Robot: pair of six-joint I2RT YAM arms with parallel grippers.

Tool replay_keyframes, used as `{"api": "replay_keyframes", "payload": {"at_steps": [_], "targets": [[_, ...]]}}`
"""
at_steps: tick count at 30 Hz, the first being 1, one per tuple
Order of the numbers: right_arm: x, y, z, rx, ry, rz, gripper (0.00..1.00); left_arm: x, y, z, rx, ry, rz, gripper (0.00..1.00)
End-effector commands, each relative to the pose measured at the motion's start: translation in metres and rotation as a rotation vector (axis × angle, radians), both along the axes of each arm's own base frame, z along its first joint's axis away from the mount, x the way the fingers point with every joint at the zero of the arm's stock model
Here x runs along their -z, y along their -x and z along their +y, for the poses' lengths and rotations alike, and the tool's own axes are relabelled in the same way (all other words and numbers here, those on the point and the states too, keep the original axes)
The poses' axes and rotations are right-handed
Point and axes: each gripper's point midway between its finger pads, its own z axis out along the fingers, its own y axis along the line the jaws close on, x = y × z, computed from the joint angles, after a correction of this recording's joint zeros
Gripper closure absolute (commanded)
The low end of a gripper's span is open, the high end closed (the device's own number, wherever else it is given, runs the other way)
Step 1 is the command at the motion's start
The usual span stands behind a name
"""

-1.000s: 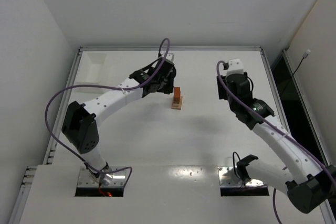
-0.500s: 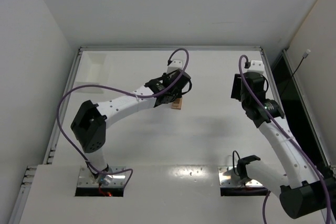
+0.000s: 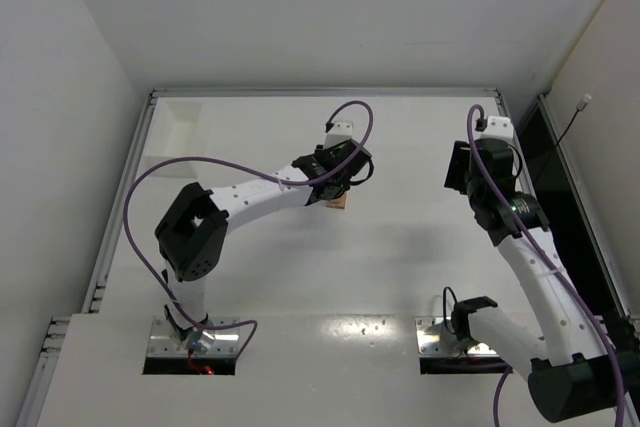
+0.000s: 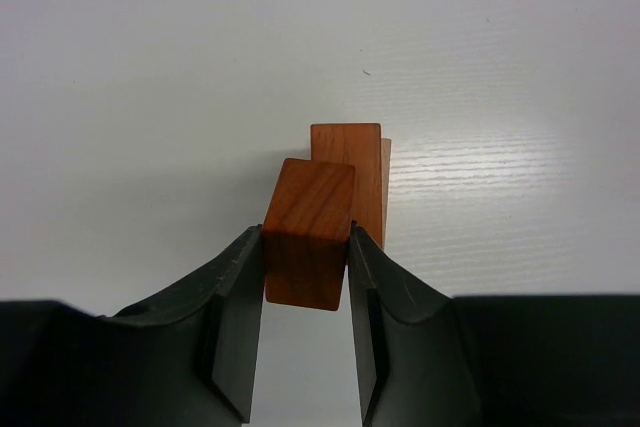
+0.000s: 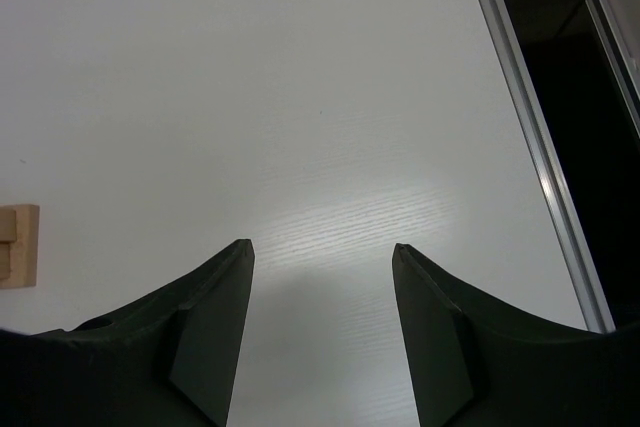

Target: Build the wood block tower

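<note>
A white table [image 3: 300,277] sat boxed in by plain white walls, with a metal rail running along its right edge [image 5: 540,162]. Near the middle of the table stood the wood block tower [image 3: 338,202], small and mostly hidden under the left arm in the overhead view. The left claw [image 4: 305,247] pinched a reddish-brown block [image 4: 310,212] by its two side faces, both fingers flat against the wood. From the left wrist camera, that block lay just in front of the tower's reddish-brown top piece [image 4: 347,152] and partly covered it, with a pale tan edge showing along the tower's right side. Whether the held block touched the tower could not be told. The right claw [image 5: 320,249] was well off to the right, spread wide with only bare table between its fingers. Pale tan blocks of the tower [image 5: 18,245] showed at the left edge of the right wrist view
</note>
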Motion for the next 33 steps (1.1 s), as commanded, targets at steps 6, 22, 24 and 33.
{"api": "replay_keyframes", "payload": {"at_steps": [6, 22, 24, 33], "targets": [[-0.004, 0.001, 0.008, -0.031, -0.053, -0.029, 0.47, -0.029, -0.012, -0.017, -0.013, 0.077, -0.077, 1.00], [0.008, -0.001, 0.013, -0.055, -0.064, 0.002, 0.47, -0.021, -0.017, -0.029, 0.019, 0.080, -0.064, 1.00], [0.008, -0.001, 0.015, -0.063, -0.068, 0.003, 0.47, -0.025, -0.018, -0.031, 0.019, 0.087, -0.070, 1.00], [0.009, -0.003, 0.015, -0.063, -0.068, 0.002, 0.48, -0.017, -0.018, -0.032, 0.031, 0.069, -0.053, 0.67]]}}
